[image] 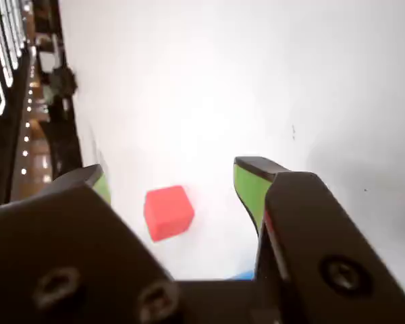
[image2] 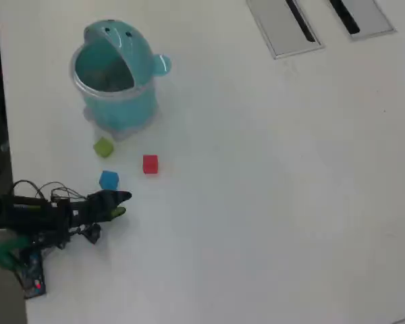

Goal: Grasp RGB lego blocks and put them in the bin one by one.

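Note:
In the overhead view the teal whale-like bin (image2: 115, 88) stands at the upper left. The yellowish green block (image2: 103, 147) lies just below it. The red block (image2: 150, 164) is to the right of the green one, and the blue block (image2: 109, 179) is below the green one. My gripper (image2: 123, 204) reaches in from the left, just below the blue block, open and empty. In the wrist view the red block (image: 167, 212) lies on the table ahead, seen between the spread green-padded jaws of the gripper (image: 174, 173). A sliver of the blue block (image: 241, 275) shows at the gripper base.
Two flat grey panels with black slots (image2: 283, 27) lie at the top right of the white table (image2: 270, 189). The table's left edge runs close by the arm's base and cables (image2: 27, 216). Dark surroundings with lights (image: 20, 101) show on the left of the wrist view.

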